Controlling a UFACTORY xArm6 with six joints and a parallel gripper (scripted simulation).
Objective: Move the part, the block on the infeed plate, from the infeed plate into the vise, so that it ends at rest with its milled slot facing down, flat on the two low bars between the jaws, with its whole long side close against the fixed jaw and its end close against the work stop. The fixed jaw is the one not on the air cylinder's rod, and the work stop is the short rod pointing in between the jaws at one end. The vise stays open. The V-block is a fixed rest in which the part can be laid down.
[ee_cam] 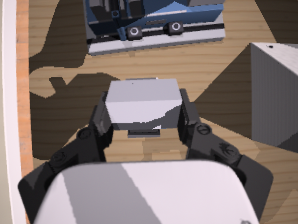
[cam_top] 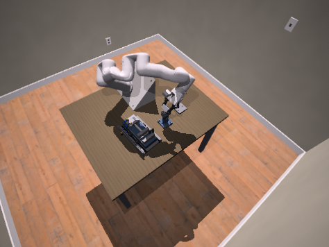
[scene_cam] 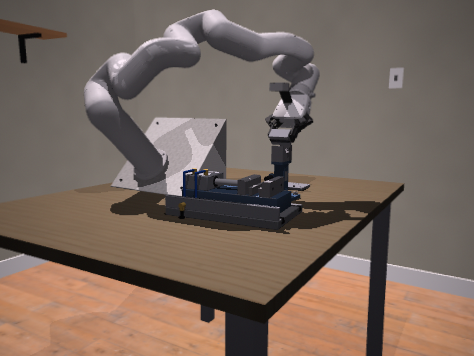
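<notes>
The part (ee_cam: 144, 102), one grey block, is pinched at its sides between the two fingers of the single gripper (ee_cam: 143, 122), held upright in the air just beyond the far right end of the vise (scene_cam: 235, 200). One vise sits on the table (scene_cam: 300, 235), its jaws apart with nothing visible between them. One infeed plate (scene_cam: 298, 186) lies flat just right of it.

Arm (scene_cam: 150, 55): smooth pale grey-white rounded links, bulbous joints. Wedge-shaped light grey mount (scene_cam: 200, 145) with corner screws. Claw (ee_cam: 144, 131): dark grey-black linkage fingers, round pivot pins, white housing.
</notes>
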